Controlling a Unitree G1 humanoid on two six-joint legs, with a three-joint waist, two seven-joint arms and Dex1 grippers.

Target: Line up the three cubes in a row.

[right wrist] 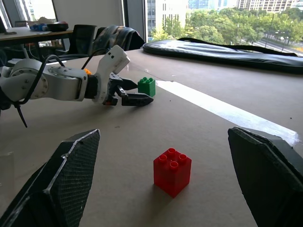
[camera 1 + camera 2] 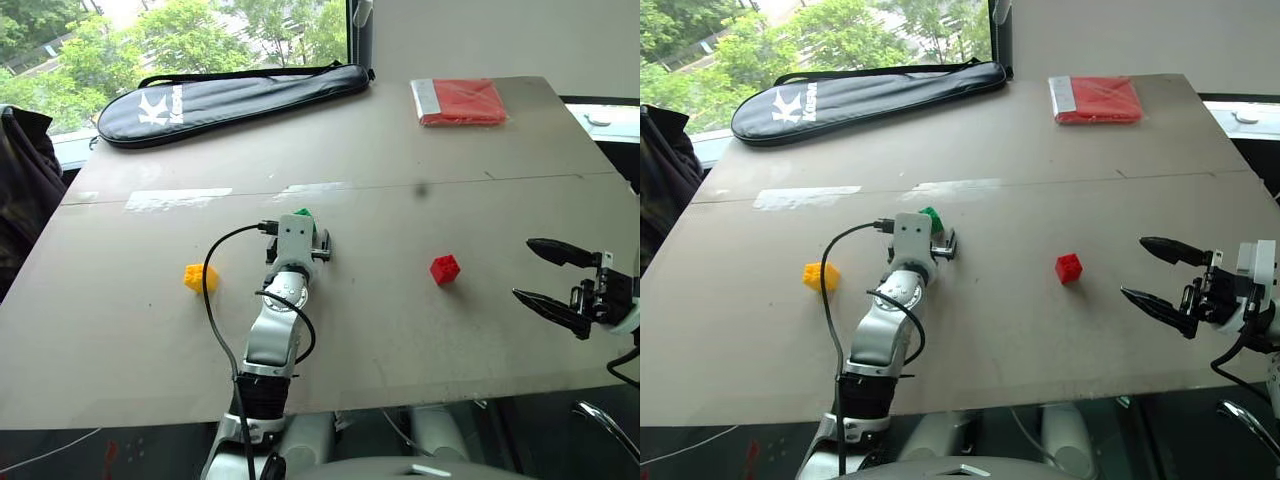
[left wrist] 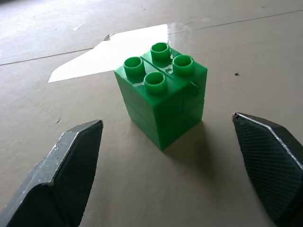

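The green cube stands on the table just beyond my left gripper. That gripper is open, its two fingertips short of the cube on either side and not touching it. In the eye views the green cube peeks out past the left wrist. Off to the left of that arm lies the yellow cube. To the arm's right, the red cube sits alone. My right gripper hovers open near the table's right edge, pointing at the red cube from a distance.
A long black racket bag lies across the far left of the table. A flat red packet rests at the far right. A pale tape strip marks the seam. Dark clothing hangs beyond the left edge.
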